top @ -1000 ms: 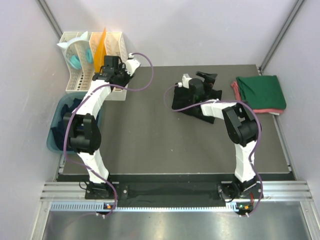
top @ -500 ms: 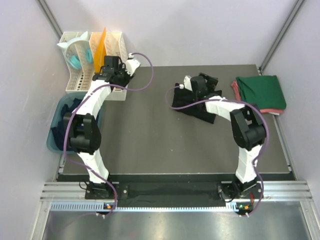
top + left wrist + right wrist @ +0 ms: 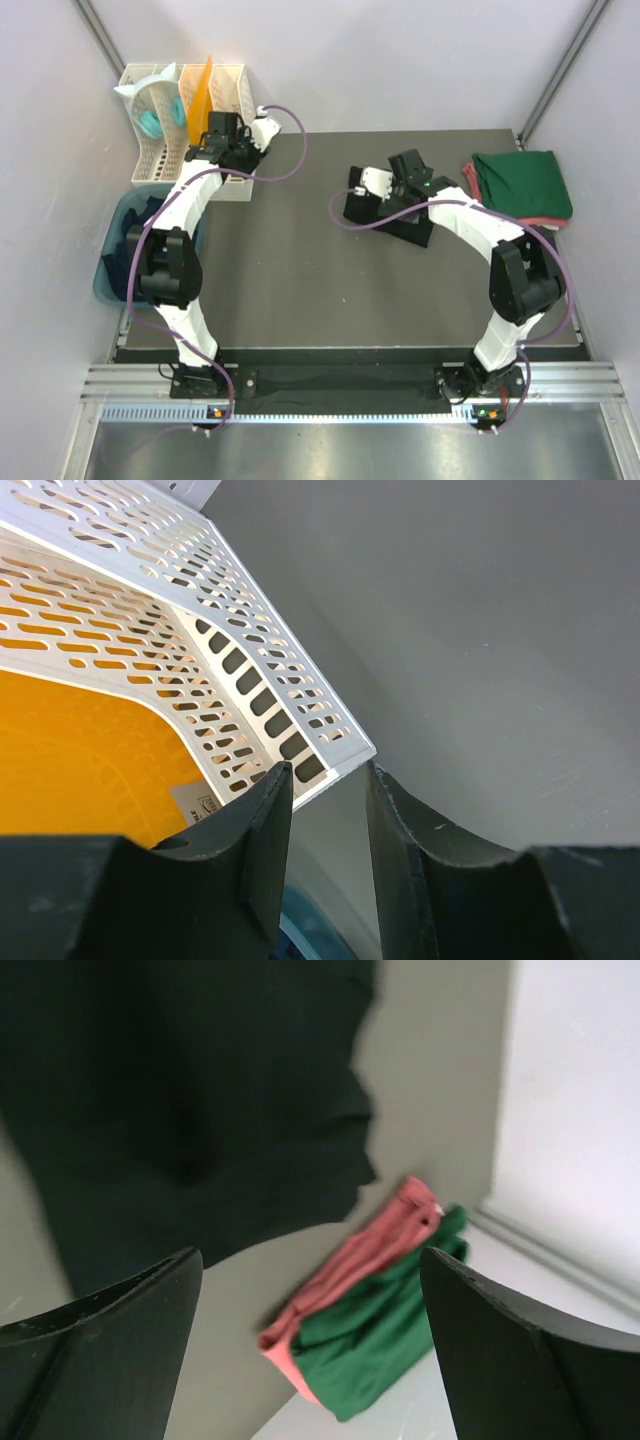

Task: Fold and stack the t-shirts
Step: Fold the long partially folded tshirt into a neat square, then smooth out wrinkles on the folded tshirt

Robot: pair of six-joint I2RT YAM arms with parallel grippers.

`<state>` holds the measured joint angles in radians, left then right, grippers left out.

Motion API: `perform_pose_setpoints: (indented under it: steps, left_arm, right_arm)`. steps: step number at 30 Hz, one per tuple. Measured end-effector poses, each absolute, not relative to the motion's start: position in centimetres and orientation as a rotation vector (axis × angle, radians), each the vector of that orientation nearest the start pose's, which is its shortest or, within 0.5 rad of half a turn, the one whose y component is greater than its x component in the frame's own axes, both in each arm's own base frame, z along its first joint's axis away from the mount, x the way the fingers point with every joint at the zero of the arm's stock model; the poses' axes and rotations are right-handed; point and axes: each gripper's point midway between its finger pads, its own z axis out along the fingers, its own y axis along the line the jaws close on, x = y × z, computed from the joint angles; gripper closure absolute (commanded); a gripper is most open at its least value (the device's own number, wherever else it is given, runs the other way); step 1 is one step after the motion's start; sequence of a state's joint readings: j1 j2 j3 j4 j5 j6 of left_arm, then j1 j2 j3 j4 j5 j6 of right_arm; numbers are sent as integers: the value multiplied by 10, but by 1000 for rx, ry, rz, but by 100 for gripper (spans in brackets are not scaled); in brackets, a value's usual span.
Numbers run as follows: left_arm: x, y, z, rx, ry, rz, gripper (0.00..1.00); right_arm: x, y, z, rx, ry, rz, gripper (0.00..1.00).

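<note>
Under green t-shirt (image 3: 385, 1345), pinkish-red t-shirt (image 3: 340, 1270) plain from right wrist, sliver overhead.

Rack (image 3: 190, 110) at far left, tub (image 3: 108, 275) just before it; lone t-shirt (image 3: 412, 232) on table (image 3: 300, 290), stacked t-shirts (image 3: 522, 183) to its right

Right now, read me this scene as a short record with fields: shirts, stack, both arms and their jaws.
loose shirt: black cloth t-shirt, lying compact on the grey table beneath the right arm
stack: dark green folded t-shirt on a pinkish-red t-shirt, table's far right corner
right arm: jaws wide open, empty, facing the stack
left arm: jaws slightly apart, empty, at the white slotted plastic rack's corner
tub: teal-blue plastic tub left of the table, dark cloth inside
</note>
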<state>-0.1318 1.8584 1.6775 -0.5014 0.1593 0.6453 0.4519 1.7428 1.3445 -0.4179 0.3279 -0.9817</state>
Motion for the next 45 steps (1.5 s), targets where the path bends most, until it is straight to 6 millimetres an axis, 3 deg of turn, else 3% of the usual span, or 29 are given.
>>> perform_pose_setpoints:
  steps: [6,11,16,20,23,29,34,36,39,43,45]
  left_arm:
    - [516,-72,197,928,2044,97,59]
    - [516,-72,197,922,2046,94,59]
    - [515,-72,195,911,2053,86,59]
    - [511,-72,186,915,2070,81,59]
    - [507,-71,176,918,2093,72,59]
    - [502,-71,165,919,2105,65,59]
    - [500,-71,163,907,2113,54,60]
    - [501,-72,164,900,2106,52,60]
    - [502,-73,165,898,2101,52,60]
    - [503,-73,166,898,2097,53,60]
    - [502,-74,170,907,2084,44,60]
  right_arm:
    - [411,135,125,-1719,1939,-438,9]
    - [400,145,118,-1809,1924,-373,8]
    - [423,158,116,-1801,1855,-448,6]
    - [457,171,115,-1758,1750,-578,5]
    - [486,181,125,-1677,1626,-716,4]
    - [521,198,175,-1441,1333,-1013,4]
    - [531,200,217,-1223,1187,-1183,2]
    - [531,195,224,-1176,1185,-1218,2]
    - [531,188,219,-1152,1267,-1212,2]
    - [533,190,202,-1257,1460,-1029,1]
    - [528,193,209,-1300,1547,-890,1]
